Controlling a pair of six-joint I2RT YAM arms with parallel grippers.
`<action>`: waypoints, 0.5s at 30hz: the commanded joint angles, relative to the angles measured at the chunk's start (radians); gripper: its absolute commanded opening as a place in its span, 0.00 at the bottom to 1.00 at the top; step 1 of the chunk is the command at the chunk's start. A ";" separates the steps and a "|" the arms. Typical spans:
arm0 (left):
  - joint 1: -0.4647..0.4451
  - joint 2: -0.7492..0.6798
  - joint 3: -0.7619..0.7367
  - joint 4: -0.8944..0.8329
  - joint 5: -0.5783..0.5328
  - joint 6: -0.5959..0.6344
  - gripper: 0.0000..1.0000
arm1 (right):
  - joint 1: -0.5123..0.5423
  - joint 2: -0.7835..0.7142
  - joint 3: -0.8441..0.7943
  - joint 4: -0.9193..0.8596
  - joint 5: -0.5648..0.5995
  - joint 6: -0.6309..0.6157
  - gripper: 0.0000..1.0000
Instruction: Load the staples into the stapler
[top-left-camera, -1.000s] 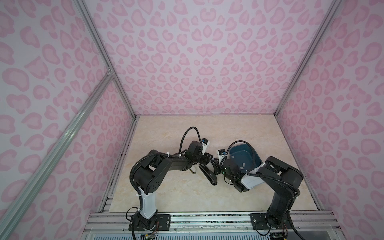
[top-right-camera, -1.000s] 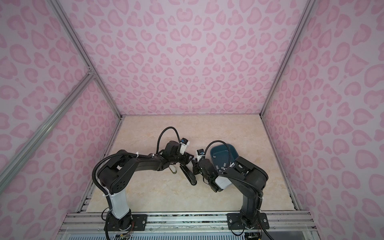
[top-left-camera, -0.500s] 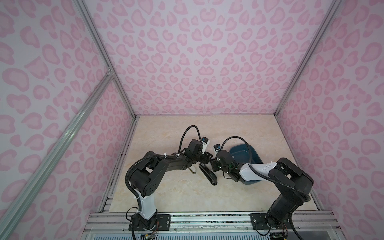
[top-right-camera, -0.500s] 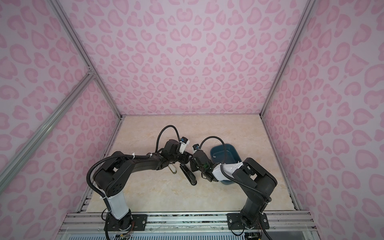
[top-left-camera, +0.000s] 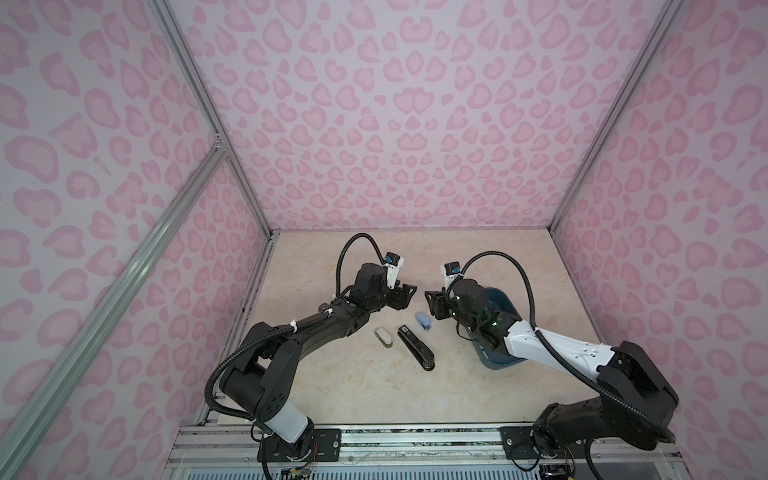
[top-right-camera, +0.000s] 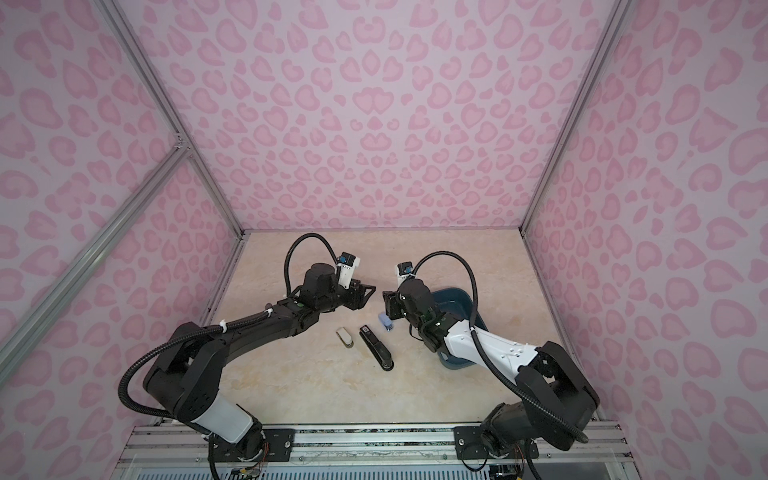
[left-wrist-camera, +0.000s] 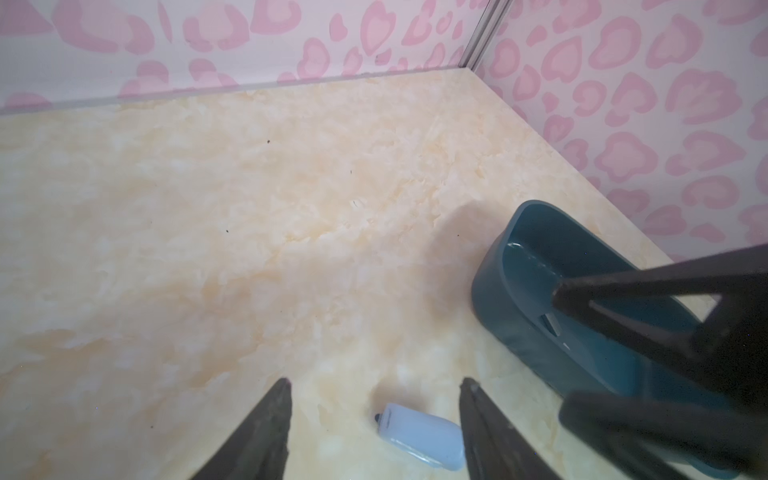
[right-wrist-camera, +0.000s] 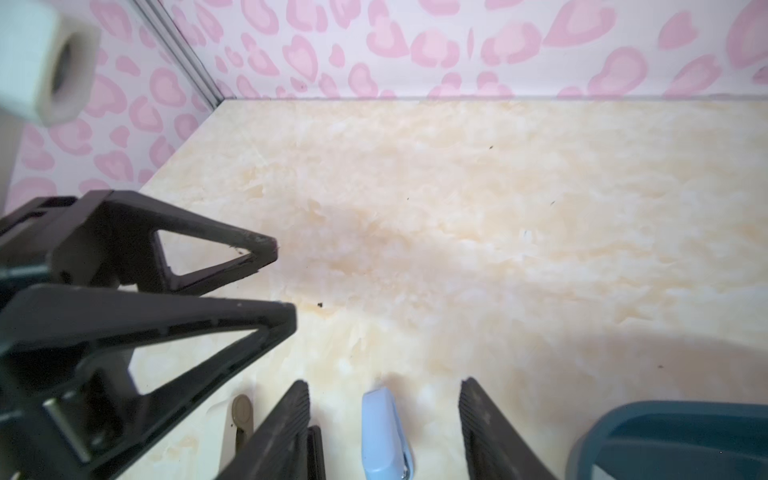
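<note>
A small light-blue stapler (top-left-camera: 423, 322) (top-right-camera: 386, 323) lies shut on the marble table. In both wrist views it lies between the fingertips, lower down: blue stapler (left-wrist-camera: 422, 434) (right-wrist-camera: 384, 436). My left gripper (top-left-camera: 409, 293) (left-wrist-camera: 374, 386) and right gripper (top-left-camera: 430, 301) (right-wrist-camera: 384, 388) face each other above it. Both are open and hold nothing. A few pale staples (left-wrist-camera: 552, 326) lie inside the teal bin (left-wrist-camera: 490, 266). My right arm hides most of that bin in both top views.
A long black stapler (top-left-camera: 415, 347) (top-right-camera: 376, 347) and a small beige stapler (top-left-camera: 383, 336) (top-right-camera: 345, 336) (right-wrist-camera: 241, 415) lie just in front of the blue one. The teal bin (top-left-camera: 505, 301) (top-right-camera: 457, 295) stands at the right. Pink patterned walls enclose the table.
Both grippers have opened wider, lifted and drawn apart. The blue stapler, hidden beneath them before, now lies uncovered on the table. The right arm's elbow has swung out to the right.
</note>
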 joint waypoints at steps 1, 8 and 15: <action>0.000 0.019 -0.007 -0.010 0.020 0.006 0.64 | 0.004 0.007 -0.009 -0.049 -0.041 -0.040 0.50; 0.000 0.078 -0.030 0.039 0.059 -0.024 0.62 | 0.058 0.164 -0.006 0.060 -0.056 -0.030 0.40; -0.010 0.143 -0.012 0.052 0.085 -0.012 0.61 | 0.066 0.307 0.037 0.089 -0.035 -0.050 0.38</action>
